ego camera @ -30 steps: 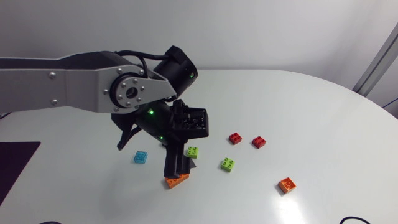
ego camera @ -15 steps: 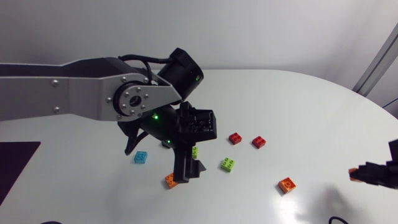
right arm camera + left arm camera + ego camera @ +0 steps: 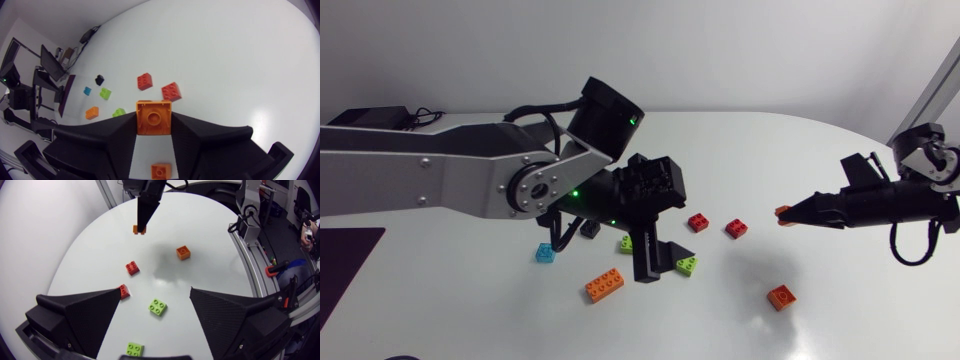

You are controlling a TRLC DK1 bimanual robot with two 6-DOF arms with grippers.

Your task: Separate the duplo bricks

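- The desk (image 3: 800, 150) is white and looks smooth. I judge that light plastic bricks would skate on it if I nudged them sideways.
- My left claw (image 3: 156, 294) hangs at centre frame in the overhead view. It is spread wide and empty, with a green brick (image 3: 157, 306) on the desk below the gap.
- My right claw (image 3: 153, 131), at the right of the overhead frame, is clamped on a small orange brick (image 3: 153, 117). It holds the brick clear of the desk by two opposite walls.
- The long orange brick (image 3: 605, 285) lies flat at lower centre. It is probably rigid, light and glossy, so I would pinch it across the short width, on the flat walls rather than the studs.
- The small bricks lie apart: a red brick (image 3: 698, 222) right of centre, a square orange brick (image 3: 781, 297) at lower right, and a blue brick (image 3: 547, 252) left of centre. I judge them stiff, featherlight and slick-sided, so a square pinch low on opposite walls should hold.
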